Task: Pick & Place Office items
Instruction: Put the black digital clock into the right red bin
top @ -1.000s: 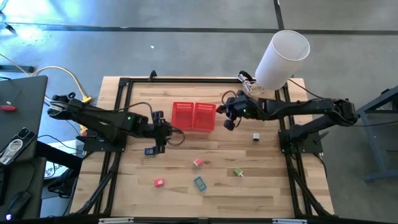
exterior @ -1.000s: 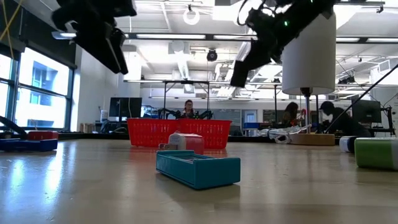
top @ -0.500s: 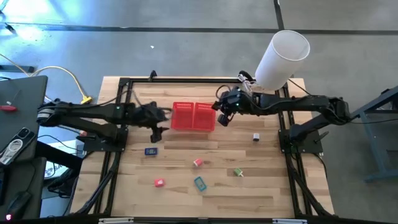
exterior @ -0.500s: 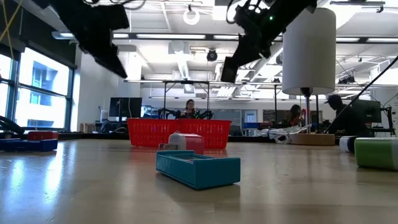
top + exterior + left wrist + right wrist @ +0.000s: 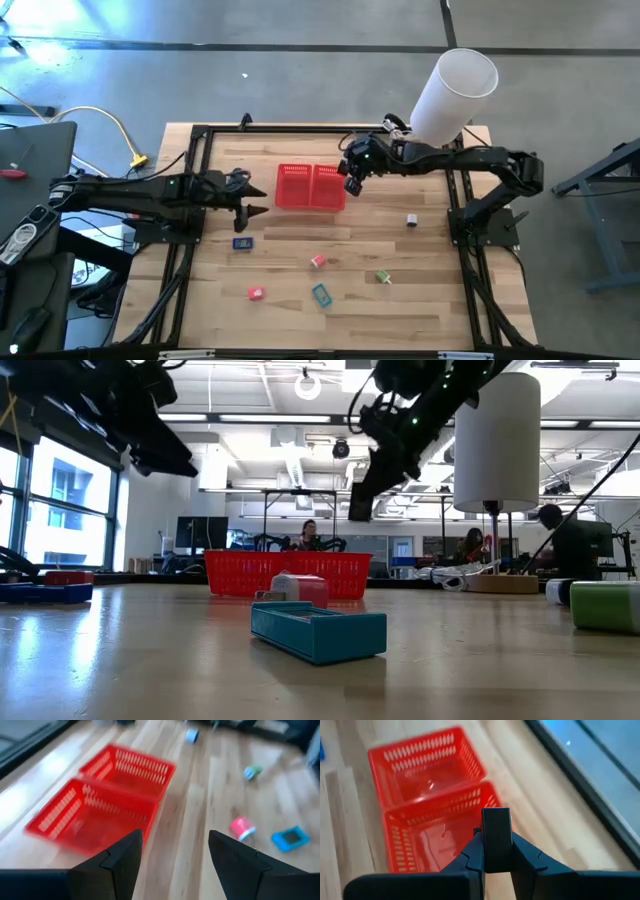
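I am seeing my left hand (image 5: 252, 203) hovering with fingers spread, empty, left of the red basket (image 5: 311, 187). The dark blue item (image 5: 241, 242) is lying on the table (image 5: 420, 300) below it. My right hand (image 5: 353, 187) is pinching the black item (image 5: 496, 839) above the basket's right compartment.

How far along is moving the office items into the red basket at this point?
Nothing done: both compartments of the red mesh basket look empty. In hand: the right gripper holds a black item above its end; the left gripper hovers open. Left on the table: dark blue, pale pink, red-pink, teal and green items.
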